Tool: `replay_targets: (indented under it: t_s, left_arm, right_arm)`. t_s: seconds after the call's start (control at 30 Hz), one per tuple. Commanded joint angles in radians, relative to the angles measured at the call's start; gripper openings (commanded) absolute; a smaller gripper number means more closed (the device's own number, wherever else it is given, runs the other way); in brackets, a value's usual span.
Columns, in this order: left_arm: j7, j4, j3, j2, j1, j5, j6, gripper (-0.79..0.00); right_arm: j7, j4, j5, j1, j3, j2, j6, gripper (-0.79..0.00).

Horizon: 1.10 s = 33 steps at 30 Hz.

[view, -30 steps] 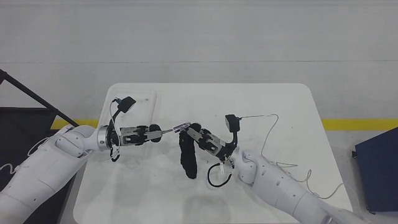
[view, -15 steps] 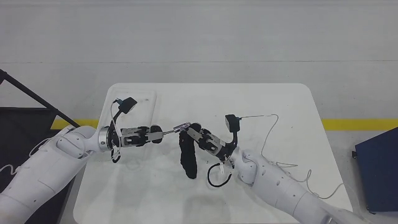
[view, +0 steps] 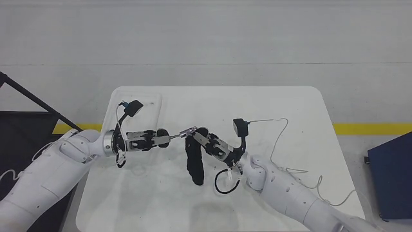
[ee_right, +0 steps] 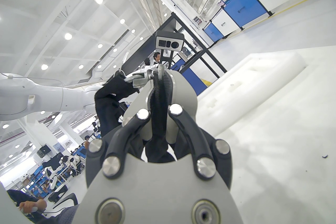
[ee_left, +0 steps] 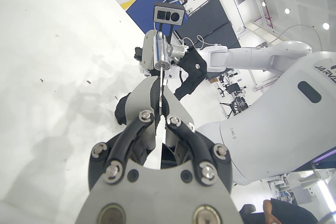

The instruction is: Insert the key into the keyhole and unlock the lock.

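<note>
Mid-frame above the white table (view: 290, 103), my left gripper (ee_left: 160, 87) pinches the flat metal key (ee_left: 161, 75), tip meeting the keyhole (ee_left: 160, 68) of the silver cylinder lock (ee_left: 159, 50) my right gripper (ee_right: 160, 76) clamps; I judge the turn undone.

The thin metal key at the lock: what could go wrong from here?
1. The thin metal key, pinched in the left gripper, meets the silver cylinder lock in mid-air; slightly off line, it could bend or slip.
2. The right gripper clamps the lock together with black fabric, so the lock may twist when the key turns.
</note>
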<state>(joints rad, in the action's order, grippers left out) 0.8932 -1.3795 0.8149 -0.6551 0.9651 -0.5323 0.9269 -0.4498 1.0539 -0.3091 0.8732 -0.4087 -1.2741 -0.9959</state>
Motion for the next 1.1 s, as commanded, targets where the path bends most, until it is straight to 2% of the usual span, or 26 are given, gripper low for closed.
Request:
replay_targets:
  t_s: [0.0, 0.33, 0.87, 1.07]
  left_arm:
    - [0.0, -0.003, 0.002, -0.001, 0.0, 0.003, 0.0, -0.785]
    - [0.001, -0.003, 0.027, -0.008, 0.004, 0.024, -0.007, -0.785]
    - [-0.061, -0.079, 0.076, -0.02, 0.045, 0.096, -0.095, -0.785]
    - [-0.15, -0.092, 0.108, -0.029, 0.058, 0.219, -0.041, -0.785]
  right_arm:
    - [0.0, 0.0, 0.0, 0.0, 0.0, 0.0, 0.0, -0.785]
    - [0.0, 0.0, 0.0, 0.0, 0.0, 0.0, 0.0, -0.785]
    - [0.0, 0.0, 0.0, 0.0, 0.0, 0.0, 0.0, -0.785]
    - [0.0, 0.0, 0.0, 0.0, 0.0, 0.0, 0.0, -0.785]
